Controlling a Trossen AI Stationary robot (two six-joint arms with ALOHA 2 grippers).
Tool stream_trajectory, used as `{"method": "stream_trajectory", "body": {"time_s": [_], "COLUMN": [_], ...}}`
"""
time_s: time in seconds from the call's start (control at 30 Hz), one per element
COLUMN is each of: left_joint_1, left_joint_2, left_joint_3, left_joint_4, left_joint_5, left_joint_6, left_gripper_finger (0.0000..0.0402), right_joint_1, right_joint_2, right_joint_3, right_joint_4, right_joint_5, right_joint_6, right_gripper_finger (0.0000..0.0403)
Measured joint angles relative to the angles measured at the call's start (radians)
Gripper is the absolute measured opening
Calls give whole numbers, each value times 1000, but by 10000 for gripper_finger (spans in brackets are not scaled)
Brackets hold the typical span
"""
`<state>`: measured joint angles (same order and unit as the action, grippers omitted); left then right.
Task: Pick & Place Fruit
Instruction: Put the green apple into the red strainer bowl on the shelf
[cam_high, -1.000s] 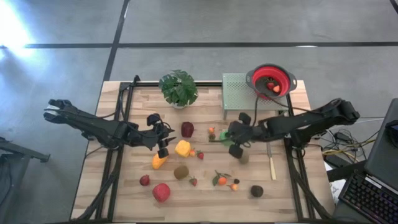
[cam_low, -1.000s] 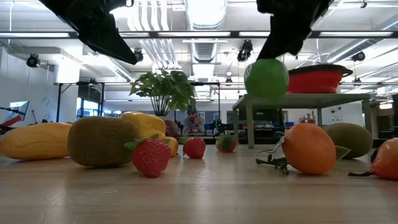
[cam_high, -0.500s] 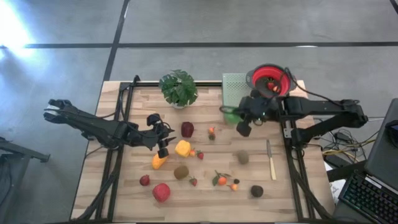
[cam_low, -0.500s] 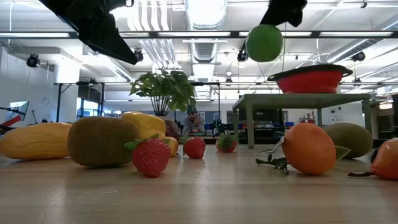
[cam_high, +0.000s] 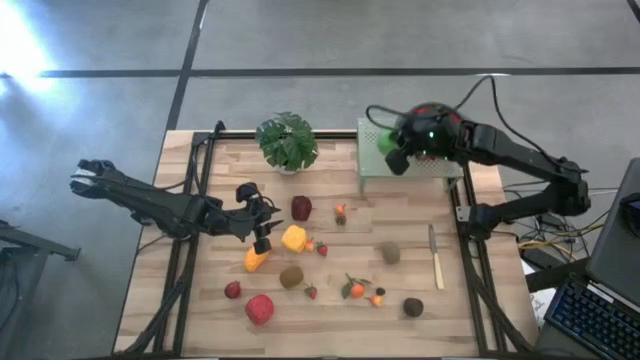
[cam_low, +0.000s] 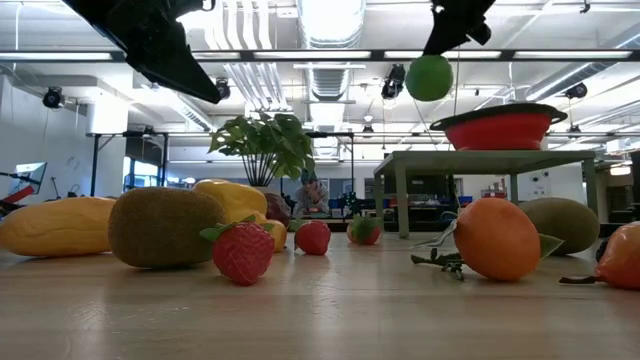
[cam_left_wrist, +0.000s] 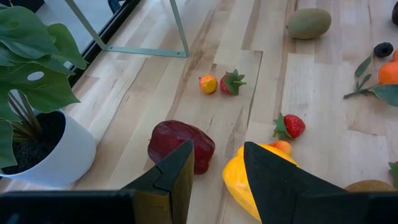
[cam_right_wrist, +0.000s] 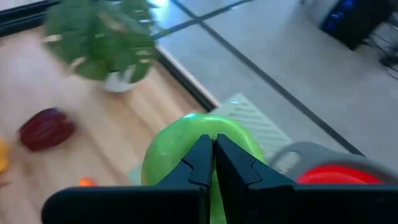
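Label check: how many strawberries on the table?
3 strawberries: one beside the yellow fruit, one by the brown kiwi, one by the tiny orange fruit. The bowl may hide more.

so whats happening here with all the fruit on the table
The right arm's tool is shut on a green toy fruit, carrying it in the air above the green stand, next to the red bowl that sits on it. The left arm's tool hovers low over the table by a maroon fruit and a yellow fruit. Kiwis, strawberries and oranges lie scattered on the wood.
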<state>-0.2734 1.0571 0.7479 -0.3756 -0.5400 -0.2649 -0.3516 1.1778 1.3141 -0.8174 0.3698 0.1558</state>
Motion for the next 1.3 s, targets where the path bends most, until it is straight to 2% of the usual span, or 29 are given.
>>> {"method": "stream_trajectory", "body": {"time_s": [0.27, 0.7, 1.3], "left_joint_1": [0, 0, 0], "left_joint_2": [0, 0, 0], "left_joint_3": [0, 0, 0], "left_joint_4": [0, 0, 0], "left_joint_5": [0, 0, 0], "left_joint_6": [0, 0, 0], "left_gripper_finger": [147, 147, 147], "right_joint_1": [-147, -314, -456], "right_joint_2": [0, 2, 2], "right_joint_3": [2, 4, -19], "right_joint_4": [-2, -24, -140], "right_joint_5": [0, -1, 54], "right_joint_6": [-5, 3, 74], "right_gripper_finger": [8, 8, 8]}}
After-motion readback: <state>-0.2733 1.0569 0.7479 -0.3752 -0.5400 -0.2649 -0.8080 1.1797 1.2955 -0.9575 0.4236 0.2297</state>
